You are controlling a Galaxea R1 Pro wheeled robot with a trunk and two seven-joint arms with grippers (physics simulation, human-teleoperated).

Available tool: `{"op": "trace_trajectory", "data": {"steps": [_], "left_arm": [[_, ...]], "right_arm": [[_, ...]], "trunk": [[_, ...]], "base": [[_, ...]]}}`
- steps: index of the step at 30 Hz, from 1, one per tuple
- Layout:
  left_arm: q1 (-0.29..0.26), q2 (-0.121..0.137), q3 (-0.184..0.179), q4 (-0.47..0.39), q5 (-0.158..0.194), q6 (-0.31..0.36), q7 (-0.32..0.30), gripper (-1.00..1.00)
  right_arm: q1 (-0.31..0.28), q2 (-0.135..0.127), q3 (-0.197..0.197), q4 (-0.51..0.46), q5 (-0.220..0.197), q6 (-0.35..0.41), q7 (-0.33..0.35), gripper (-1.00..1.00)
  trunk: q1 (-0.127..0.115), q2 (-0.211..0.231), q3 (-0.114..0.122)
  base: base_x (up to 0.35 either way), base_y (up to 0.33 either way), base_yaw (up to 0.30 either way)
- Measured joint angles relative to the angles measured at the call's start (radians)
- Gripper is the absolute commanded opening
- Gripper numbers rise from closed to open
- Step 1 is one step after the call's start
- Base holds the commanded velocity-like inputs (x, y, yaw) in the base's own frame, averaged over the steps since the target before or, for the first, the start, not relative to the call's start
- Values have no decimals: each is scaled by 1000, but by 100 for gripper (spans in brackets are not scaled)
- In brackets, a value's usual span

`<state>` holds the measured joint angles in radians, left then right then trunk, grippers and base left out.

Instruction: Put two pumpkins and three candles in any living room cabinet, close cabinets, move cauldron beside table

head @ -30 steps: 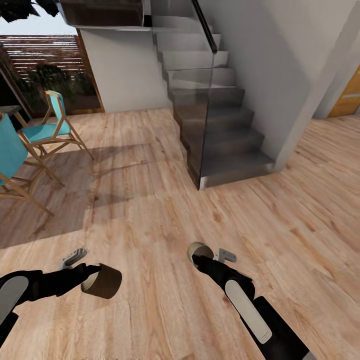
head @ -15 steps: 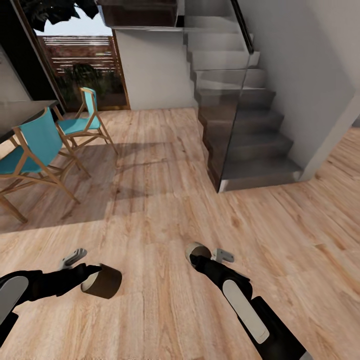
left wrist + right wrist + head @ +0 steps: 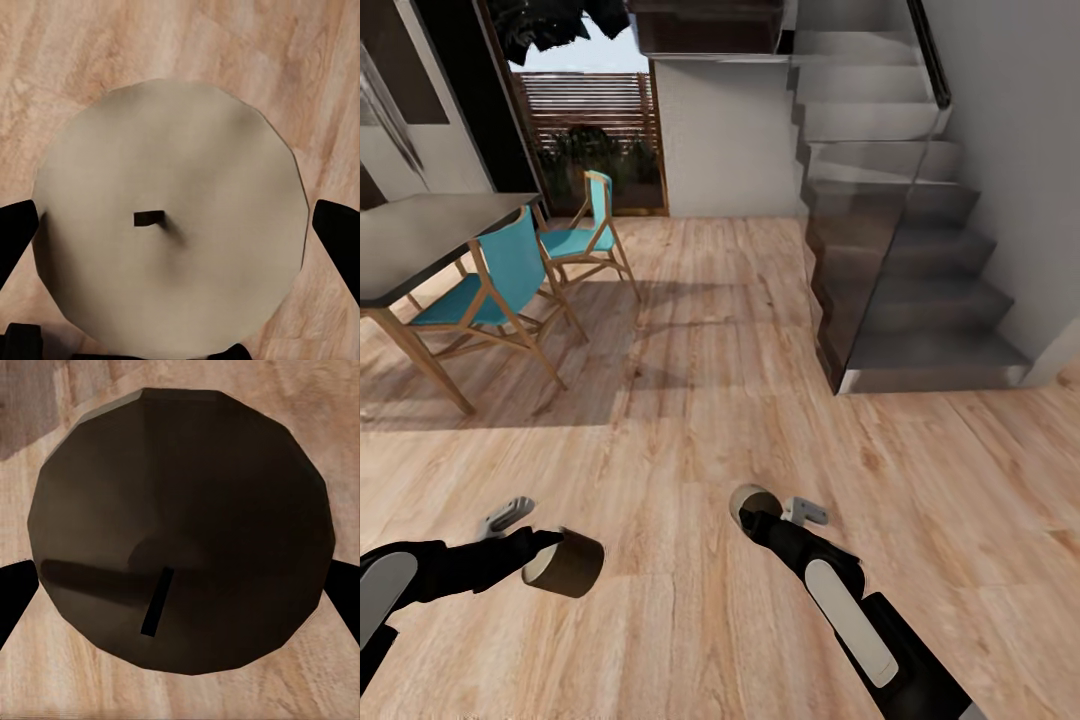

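Each arm carries a candle above the wooden floor (image 3: 710, 420), well short of the stairs (image 3: 920, 300). The left gripper (image 3: 550, 555) is clamped on one candle (image 3: 565, 563); the right gripper (image 3: 755, 510) is clamped on the other candle (image 3: 755, 500). Both are held by their round sides, so a jolt while driving could let one roll out, or an arm could clip the table (image 3: 430, 235) or a chair (image 3: 510, 280). The candles are squat, dark-sided, one pale-topped and one dark-topped, each with a short wick.

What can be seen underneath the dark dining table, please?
Under the dining table I can see its wooden legs, shaded wood floor, and part of a turquoise chair pushed up beside it. The tabletop hides anything further beneath.
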<state>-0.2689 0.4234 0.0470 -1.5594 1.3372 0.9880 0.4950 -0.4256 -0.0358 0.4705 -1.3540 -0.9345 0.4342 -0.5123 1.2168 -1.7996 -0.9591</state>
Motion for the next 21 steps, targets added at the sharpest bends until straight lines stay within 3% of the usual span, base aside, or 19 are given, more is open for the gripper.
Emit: {"op": "trace_trajectory", "data": {"steps": [21], "left_arm": [[0, 0, -1, 0, 0, 0, 1, -100]], "right_arm": [[0, 0, 0, 0, 0, 0, -1, -100]], "trunk": [[0, 0, 0]], "base": [[0, 0, 288]]}}
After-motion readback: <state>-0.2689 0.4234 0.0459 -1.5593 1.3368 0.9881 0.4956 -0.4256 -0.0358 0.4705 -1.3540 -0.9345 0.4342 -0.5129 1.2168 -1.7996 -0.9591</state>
